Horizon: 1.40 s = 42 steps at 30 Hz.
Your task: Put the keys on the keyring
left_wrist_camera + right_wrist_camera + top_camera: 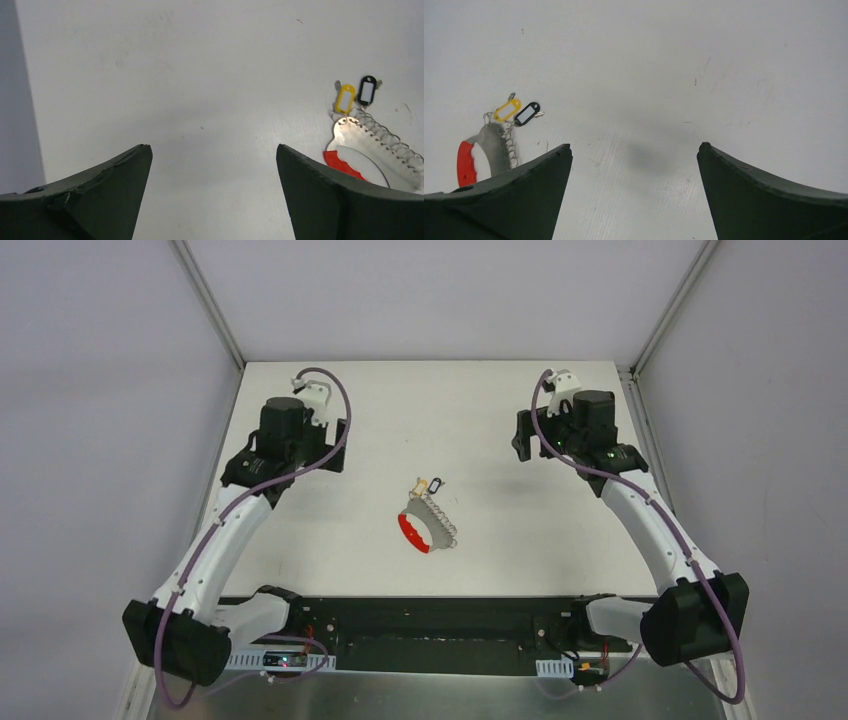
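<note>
Plainly, both hands are released and carry nothing. The left hand (214, 147) and the right hand (634, 146) each hang with fingers spread wide over bare bench (330, 540), one toward the far left corner and one toward the far right corner.

The keyring (430, 523) lies flat about midway between the left and right edges, a little nearer the near edge than the far one. Its long axis runs on a diagonal. The end with the tags points toward the far edge, and the row of wire loops (385, 132) trails off toward the near right. The red band (412, 532) curves along the side facing the left edge.

The key (526, 114), black-headed with a pale window, rests at that far end. It lies just beside a yellow tag (507, 110), on the side toward the right edge. From each hand the bunch lies inward and toward the near edge. The two hands stand about equally far from it. Since the key lies on the right hand's side of the yellow tag, I judge that hand slightly better placed.

Whether the key is already hooked on a loop or merely lies against the bunch cannot be made out. In each wrist view one of the hand's own fingers (340, 200) cuts off the near part of the keyring. From above the key is too small to read.
</note>
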Each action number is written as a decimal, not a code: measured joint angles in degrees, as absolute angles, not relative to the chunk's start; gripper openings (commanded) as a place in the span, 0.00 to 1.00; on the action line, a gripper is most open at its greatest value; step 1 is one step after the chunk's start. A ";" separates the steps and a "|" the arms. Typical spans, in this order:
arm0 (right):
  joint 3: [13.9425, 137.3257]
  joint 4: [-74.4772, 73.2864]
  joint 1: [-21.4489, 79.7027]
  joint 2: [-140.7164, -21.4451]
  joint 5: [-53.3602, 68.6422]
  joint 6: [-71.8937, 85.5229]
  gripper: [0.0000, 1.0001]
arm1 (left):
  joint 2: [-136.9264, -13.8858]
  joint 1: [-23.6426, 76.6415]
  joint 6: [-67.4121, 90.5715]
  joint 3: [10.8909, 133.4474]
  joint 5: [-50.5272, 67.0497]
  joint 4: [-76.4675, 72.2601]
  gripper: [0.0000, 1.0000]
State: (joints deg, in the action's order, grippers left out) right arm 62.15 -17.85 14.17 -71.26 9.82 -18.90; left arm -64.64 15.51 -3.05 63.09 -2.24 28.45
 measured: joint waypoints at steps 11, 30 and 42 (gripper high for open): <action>48.23 -3.25 14.09 -61.14 2.76 -9.65 1.00 | -50.87 12.47 -3.01 48.38 -9.17 14.92 0.99; 37.10 6.22 14.06 -51.37 5.67 -7.84 1.00 | -41.87 10.76 -3.92 34.94 -3.57 1.26 0.99; 36.71 6.81 14.06 -49.65 6.94 -7.92 1.00 | -40.58 10.76 -3.88 34.30 -3.84 0.25 0.99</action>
State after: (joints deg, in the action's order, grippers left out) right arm 36.71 6.81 14.06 -49.65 6.94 -7.92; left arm -40.58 10.76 -3.88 34.30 -3.84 0.25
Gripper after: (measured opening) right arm 0.994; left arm 0.990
